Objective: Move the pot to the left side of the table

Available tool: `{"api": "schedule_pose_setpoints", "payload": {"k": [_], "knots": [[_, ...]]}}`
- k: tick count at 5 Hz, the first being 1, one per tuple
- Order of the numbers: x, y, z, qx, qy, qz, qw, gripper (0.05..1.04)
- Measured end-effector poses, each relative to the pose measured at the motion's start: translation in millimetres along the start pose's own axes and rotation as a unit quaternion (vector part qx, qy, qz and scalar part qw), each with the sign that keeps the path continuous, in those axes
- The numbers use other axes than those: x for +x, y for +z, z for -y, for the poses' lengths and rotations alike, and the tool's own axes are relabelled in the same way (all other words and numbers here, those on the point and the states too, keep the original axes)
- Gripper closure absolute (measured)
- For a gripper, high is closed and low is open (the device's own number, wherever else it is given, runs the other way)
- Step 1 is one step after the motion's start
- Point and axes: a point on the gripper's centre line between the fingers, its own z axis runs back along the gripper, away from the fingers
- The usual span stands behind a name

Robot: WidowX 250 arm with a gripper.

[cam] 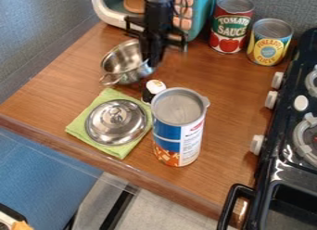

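Black-handled tray [288,210] in the near right corner, on the stove [270,166], and up past it we go to the real contest: the steel pot [129,76], sitting in the left half of the wooden table [226,97] as the camera has it, just in front of the teal toy microwave [197,15]. Right over its right-hand rim is the gripper [150,63], black and pointing down, so close it looks to be at the metal; whether it has a grip, or is wide or narrow, cannot be told from here. So where does the job stand? Well along, by the look of it! The pot is left of the blue-and-white canister [167,130], well apart from the stove, with the green cloth [79,127] and its shiny lid [116,122] just in front. There is wood to its left too, so a further short shift that way may be wanted, depending on how strictly "left side" is judged. Whether the base is down on the wood is another open question. What remains, then, is likely this: settle the pot flat, let go if it is held, and lift away without catching that rim.
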Motion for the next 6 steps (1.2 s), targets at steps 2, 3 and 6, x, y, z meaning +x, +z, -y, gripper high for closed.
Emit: {"api": "schedule_pose_setpoints", "payload": {"k": [2,3,6], "knots": [[-11.6,-0.1,-42.0,0.003,0.045,-0.008,0.9989,1.016],[-13.9,-0.5,-54.5,0.004,0.064,-0.007,0.9979,1.017],[-22.3,-19.7,-91.5,0.011,0.117,-0.031,0.9925,1.018]]}}
